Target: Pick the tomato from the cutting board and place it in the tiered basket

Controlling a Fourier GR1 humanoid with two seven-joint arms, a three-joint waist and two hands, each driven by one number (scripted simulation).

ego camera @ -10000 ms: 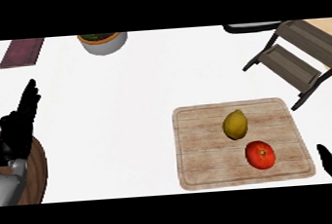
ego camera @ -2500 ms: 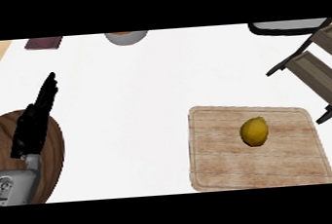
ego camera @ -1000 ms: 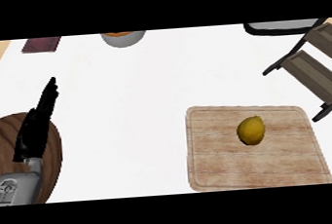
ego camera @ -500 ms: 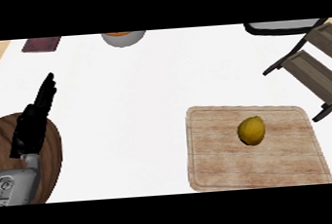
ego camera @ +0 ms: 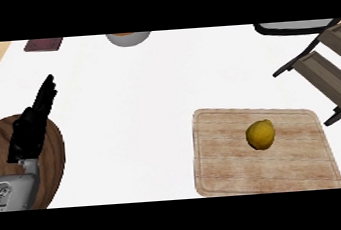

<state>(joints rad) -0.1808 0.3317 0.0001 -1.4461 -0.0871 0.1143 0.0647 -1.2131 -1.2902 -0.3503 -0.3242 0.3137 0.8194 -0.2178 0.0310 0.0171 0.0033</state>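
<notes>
You had the left hand (ego camera: 32, 127) open, fingers straight, at the left edge. A lemon (ego camera: 260, 134) lay on the board (ego camera: 229, 168), near the basket (ego camera: 326, 71); you could not tell where the tomato was

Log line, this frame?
left hand open, at left | right hand unseen | board: lemon only | tomato unseen | basket upper right

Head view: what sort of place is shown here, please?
Most likely a kitchen counter. A wooden cutting board lies on the white counter top with a lemon on it, and a tiered basket with wooden shelves stands at the right edge.
</notes>
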